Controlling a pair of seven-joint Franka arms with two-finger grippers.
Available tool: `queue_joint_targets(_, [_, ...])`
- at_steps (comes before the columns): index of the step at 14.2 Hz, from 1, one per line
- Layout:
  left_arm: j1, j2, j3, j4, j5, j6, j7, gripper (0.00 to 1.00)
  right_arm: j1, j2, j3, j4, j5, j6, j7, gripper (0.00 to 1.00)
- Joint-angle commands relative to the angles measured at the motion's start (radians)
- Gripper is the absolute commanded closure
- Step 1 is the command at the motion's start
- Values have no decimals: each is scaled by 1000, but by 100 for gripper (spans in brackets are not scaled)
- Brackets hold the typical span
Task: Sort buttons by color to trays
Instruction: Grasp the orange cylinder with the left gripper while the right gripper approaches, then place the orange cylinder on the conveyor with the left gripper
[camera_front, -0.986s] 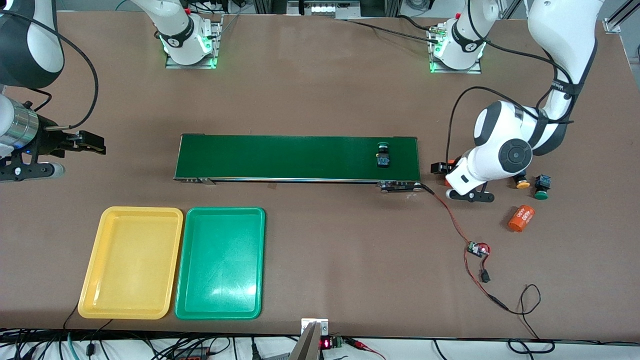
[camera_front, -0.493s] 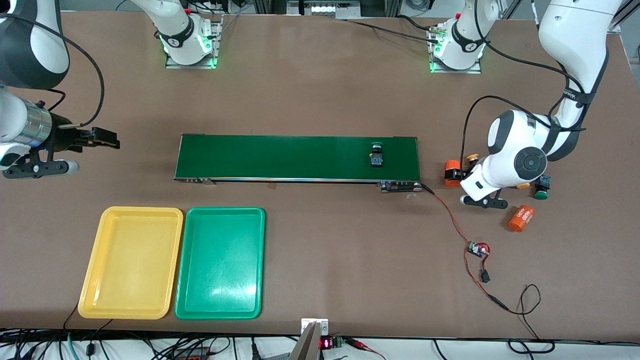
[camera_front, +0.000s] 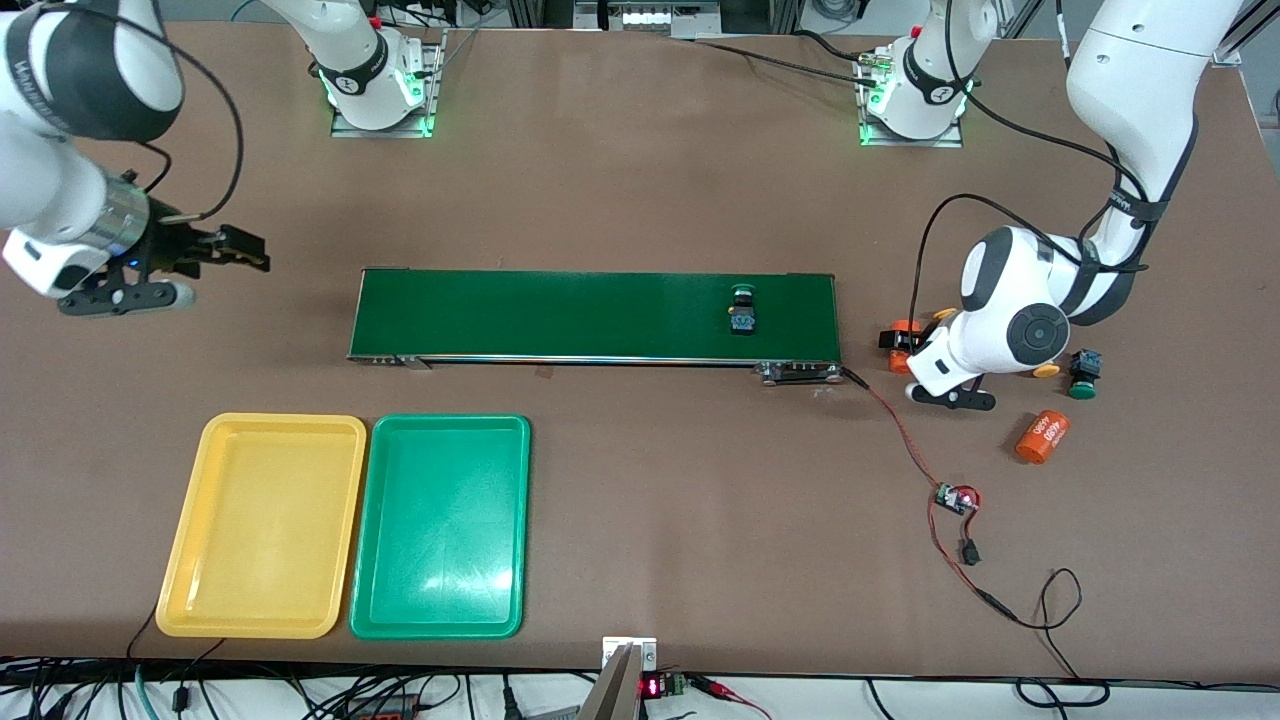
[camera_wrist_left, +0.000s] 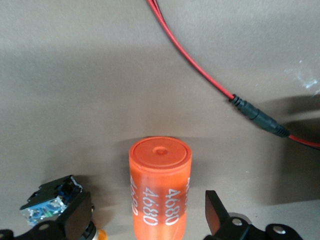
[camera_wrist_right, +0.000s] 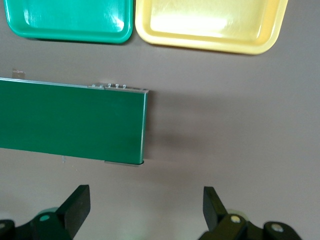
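Observation:
A green button (camera_front: 742, 310) lies on the dark-green conveyor belt (camera_front: 590, 315), near the left arm's end. By that end, on the table, my left gripper (camera_front: 897, 350) (camera_wrist_left: 147, 220) is open and straddles an orange cylinder (camera_wrist_left: 160, 195) without touching it. A yellow-capped button (camera_wrist_left: 50, 202) lies right beside one finger. Another yellow button (camera_front: 1046, 371) sits partly hidden by the left arm, beside a green button. The yellow tray (camera_front: 260, 525) and green tray (camera_front: 440, 525) stand empty side by side. My right gripper (camera_front: 240, 250) (camera_wrist_right: 145, 207) is open over bare table off the belt's other end.
A second orange cylinder (camera_front: 1043, 437) lies nearer the front camera than the buttons. A red cable (camera_front: 900, 430) runs from the belt's end to a small circuit board (camera_front: 955, 498). In the right wrist view the belt's end (camera_wrist_right: 70, 125) and both trays show.
The green button has ridden along the belt toward the right arm's end. My right gripper has moved closer to the belt. The left gripper has shifted slightly about the orange cylinder.

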Motion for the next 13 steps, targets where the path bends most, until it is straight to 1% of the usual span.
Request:
queue_joint_targets(1, [7,-13,-7,-17,18,29,11,9,55,-97,6,-126,10,58,104,0])
queue_joint_targets(4, [5,-12,-7,-25,18,42,10,30,83,-100,8,-140,12,78,126,0])
queue_joint_targets(5, [5,-10,-7,-26,16,43,-7,37,101,-100,9,-140,10,78,181,0])
queue_joint_targets(6, [7,-10,-7,-25,15,43,-7,42,119,-100,12,-140,10,80,228,0])
queue_joint_targets(7, [7,-10,-7,-26,15,43,-7,49,145,-94,14,-140,4,92,249,0])
queue_joint_targets(9, [7,-19,-7,-31,15,42,-7,68,185,-77,14,-134,-1,124,249,0])
queue_joint_targets(11, [7,-54,-14,-28,13,31,-18,90,187,-70,14,-128,-1,144,249,0])
queue_joint_targets(13, [7,-117,-40,-17,13,22,-24,97,198,-57,16,-128,-1,167,252,0])
